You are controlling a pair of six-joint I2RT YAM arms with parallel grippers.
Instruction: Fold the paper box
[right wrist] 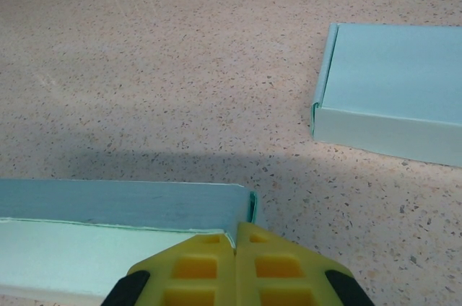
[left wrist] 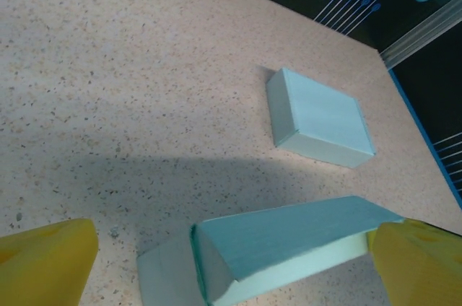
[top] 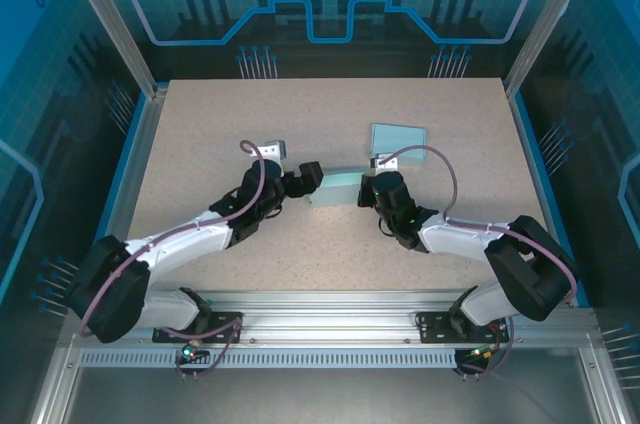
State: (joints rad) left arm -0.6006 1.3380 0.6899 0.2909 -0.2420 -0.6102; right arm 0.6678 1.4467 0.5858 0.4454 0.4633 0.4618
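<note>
The half-folded paper box [top: 336, 187] lies near the middle of the worktop [top: 200, 124], between the two arms, with one long panel raised at a slant and not yet seated. The right hand [right wrist: 237, 247] has its fingers pressed together on the thin edge at one end of the box, apparently pinching that paper wall. The left hand [left wrist: 231, 248] is spread wide around the other end, one finger [left wrist: 415, 263] right at the box's corner and the other [left wrist: 47, 259] apart from it. The main risk, as I judge it, comes from how light the card is. A pull from the pinching hand with nothing bracing the far end would drag or swivel the whole box rather than fold it, and too hard a pinch could crease or tear the wall. If the spread hand closes off-centre, it may crush the raised panel inward. A slide away from the arms could also knock the second box [top: 398, 137], which lies closed just behind.
</note>
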